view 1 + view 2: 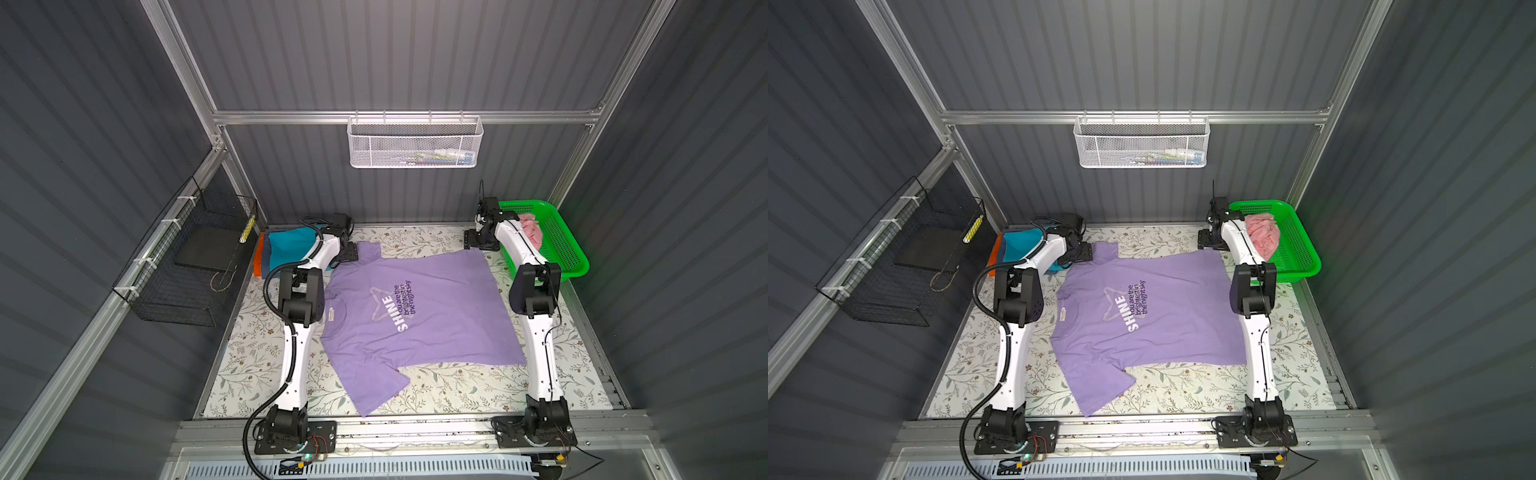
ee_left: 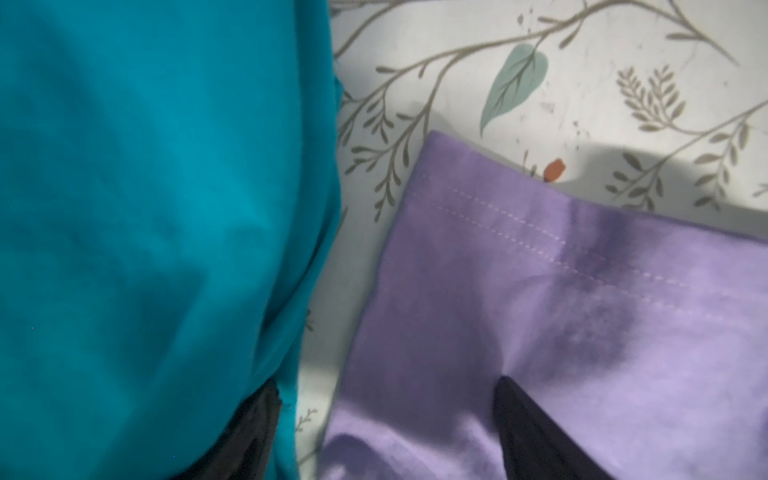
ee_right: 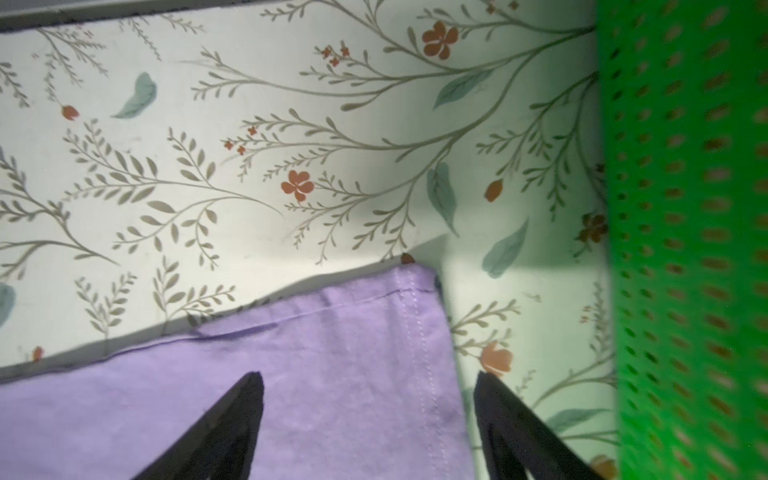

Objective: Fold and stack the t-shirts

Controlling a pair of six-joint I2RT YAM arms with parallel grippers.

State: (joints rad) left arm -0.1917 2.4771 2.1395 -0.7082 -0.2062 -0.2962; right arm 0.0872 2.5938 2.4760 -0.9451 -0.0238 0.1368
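The lavender t-shirt (image 1: 436, 307) lies flat on the table (image 1: 457, 395); it looks light and limp. The left gripper (image 2: 388, 382) is spread over the far sleeve, the right gripper (image 3: 369, 374) spread over the far hem corner; I would pinch there

Left gripper (image 2: 388, 382), jaws spread wide: one dark finger (image 2: 532, 432) appears over the lavender t-shirt (image 2: 561, 332), the other over the border of the teal t-shirt (image 2: 145, 208). The lavender cloth ends in a hemmed edge with a double row of pale stitching and shows soft creases and darker mottling near the finger. The two shirts lie just beside each other without touching, a narrow strip of floral-printed tabletop (image 2: 582, 95) bare between them.
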